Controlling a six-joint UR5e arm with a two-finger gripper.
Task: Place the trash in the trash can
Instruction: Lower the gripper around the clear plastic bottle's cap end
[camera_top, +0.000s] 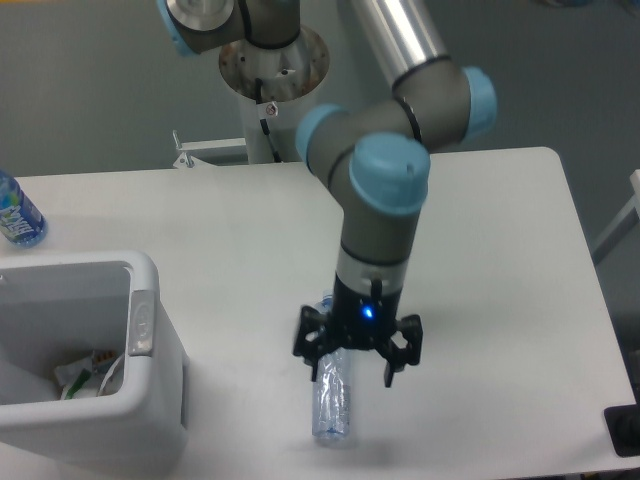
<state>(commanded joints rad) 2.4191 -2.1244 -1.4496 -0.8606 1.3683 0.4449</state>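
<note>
Robot gripper (355, 362), fingers spread apart, hovers over a clear crinkled plastic bottle (332, 405) lying on the white surface (500, 250), apparently to grasp it for the white rectangular plastic trash can (150, 400) at nine o'clock.

Blue-labelled bottle (17, 217) stands at the white table's (500, 250) left edge.

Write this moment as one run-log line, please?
phase: reaching for bottle | jaws: open, over clear bottle | bottle: lying on table | trash can: holds some trash
</note>
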